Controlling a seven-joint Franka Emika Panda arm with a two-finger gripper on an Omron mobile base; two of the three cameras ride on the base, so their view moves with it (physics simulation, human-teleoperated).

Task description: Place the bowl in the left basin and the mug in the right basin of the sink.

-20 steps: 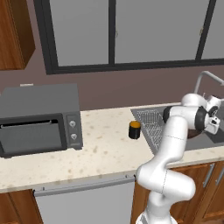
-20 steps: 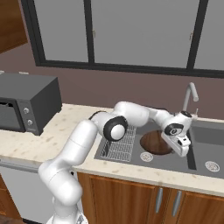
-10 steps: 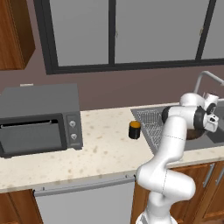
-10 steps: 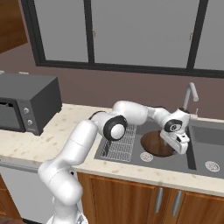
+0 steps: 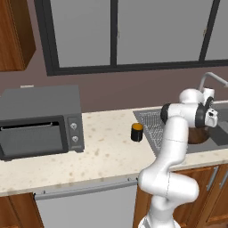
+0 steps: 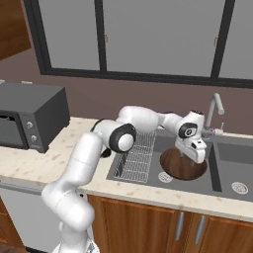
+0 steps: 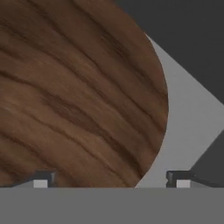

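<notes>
Count from my station: one of nearly everything, two basins.

I count one bowl [image 6: 183, 164], one mug [image 5: 137, 132], one sink [image 6: 148, 174] with two basins, the left basin [image 6: 170, 179] and the right basin [image 6: 236, 173], one wire rack [image 6: 136, 155], one faucet [image 6: 215, 106], one microwave [image 5: 40, 121] and one robot arm [image 6: 86, 163] on one counter [image 5: 107, 151].

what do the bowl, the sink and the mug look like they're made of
The bowl looks like dark brown wood: curving grain streaks cross its matte surface. The sink looks like brushed steel, an even grey with little gloss. The mug is black outside and orange-yellow inside; perhaps glazed ceramic, though it's too small to tell.
</notes>
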